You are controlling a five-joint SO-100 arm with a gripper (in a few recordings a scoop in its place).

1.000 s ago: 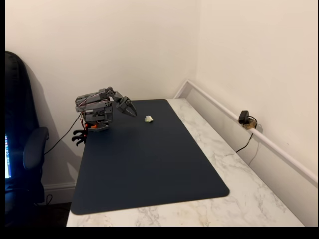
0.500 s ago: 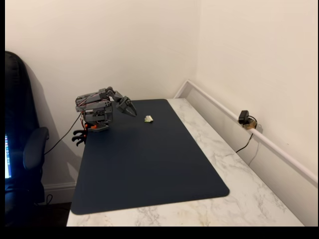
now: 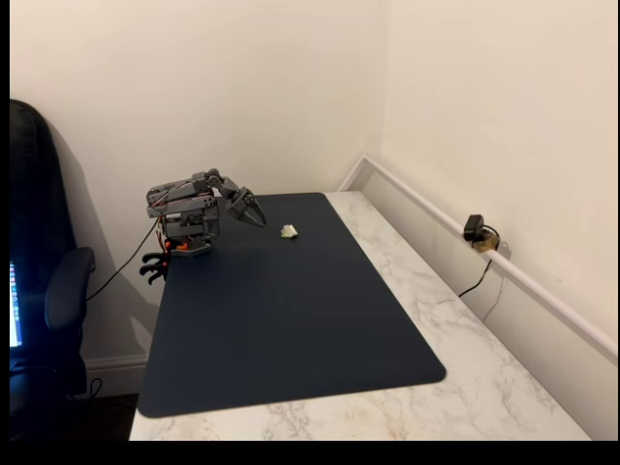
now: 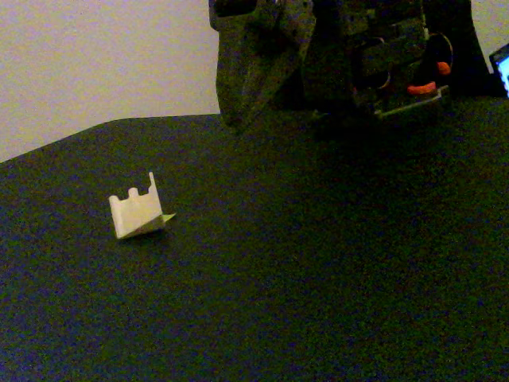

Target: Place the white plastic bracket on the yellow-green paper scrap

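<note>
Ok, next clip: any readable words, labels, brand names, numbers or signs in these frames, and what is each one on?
None can be read.
The white plastic bracket, the dark mat and the gripper show no print in either fixed view.
The lit screen edge beside the chair is too small and blurred to read.

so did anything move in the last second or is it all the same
Nothing visibly changed. The gripper stays folded back near the arm's base, apart from the white plastic bracket, which still sits on the dark mat over the yellow-green paper scrap.
</note>
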